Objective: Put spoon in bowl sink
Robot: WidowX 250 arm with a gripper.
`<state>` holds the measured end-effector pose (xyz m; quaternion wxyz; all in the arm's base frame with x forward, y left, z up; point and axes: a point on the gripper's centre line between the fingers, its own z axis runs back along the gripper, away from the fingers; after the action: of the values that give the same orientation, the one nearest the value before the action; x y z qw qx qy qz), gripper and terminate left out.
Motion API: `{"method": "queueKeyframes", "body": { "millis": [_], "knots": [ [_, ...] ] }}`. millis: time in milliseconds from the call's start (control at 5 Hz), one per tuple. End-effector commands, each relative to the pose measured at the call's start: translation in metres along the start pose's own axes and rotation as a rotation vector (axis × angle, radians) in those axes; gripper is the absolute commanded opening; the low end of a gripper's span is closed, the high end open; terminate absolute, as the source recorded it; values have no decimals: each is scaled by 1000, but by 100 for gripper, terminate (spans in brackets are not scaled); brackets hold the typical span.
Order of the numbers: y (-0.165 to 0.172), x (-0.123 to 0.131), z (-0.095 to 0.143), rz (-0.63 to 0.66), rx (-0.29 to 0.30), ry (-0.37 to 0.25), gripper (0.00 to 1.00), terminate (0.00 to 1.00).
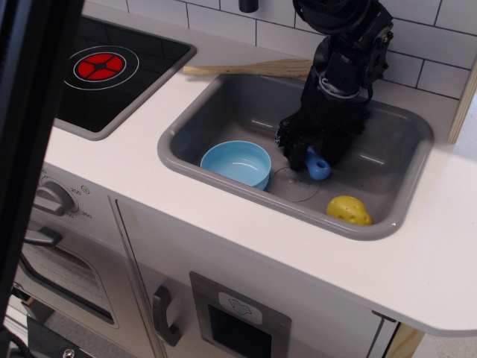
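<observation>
The grey sink (223, 112) fills the middle of the frame, set in the white counter (112, 149). The black arm reaches down from the top right into the basin, and its gripper (307, 155) sits low over the sink floor, just right of centre.

The light-blue bowl (235, 164) stands upright on the sink floor to the lower left of the gripper, near it but apart. A yellow lump (348, 210) lies at the lower right of the basin, well clear of both.

The spoon (318, 166) lies right at the gripper: only the rounded end of its blue handle shows, poking out toward the lower right from under the black fingers. Its long axis seems to run from upper left to lower right, with the dark head hidden beneath the gripper. The jaws stand close around the handle, but whether they have actually closed on it cannot be told from this view.

The coming move turns on one thing: the bowl lies leftward and slightly down-frame from the spoon, so a lift and a short carry that way would be needed.
</observation>
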<state>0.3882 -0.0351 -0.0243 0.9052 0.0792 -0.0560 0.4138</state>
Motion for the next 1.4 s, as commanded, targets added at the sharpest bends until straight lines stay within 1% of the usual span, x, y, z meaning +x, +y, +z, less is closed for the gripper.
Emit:
{"method": "queueKeyframes", "body": {
  "millis": [0,200,400,600,800,1000,1200],
  "knots": [
    [4,4,22,30,-87,30,0,0],
    [9,12,42,66,-132,53,0,0],
    [13,20,66,83,-175,118,0,0],
    [25,21,83,78,-202,217,0,0],
    [48,21,83,125,-157,321,0,0],
    [74,19,76,132,-109,379,0,0],
    [97,17,71,84,-90,401,0,0]
  ]
}}
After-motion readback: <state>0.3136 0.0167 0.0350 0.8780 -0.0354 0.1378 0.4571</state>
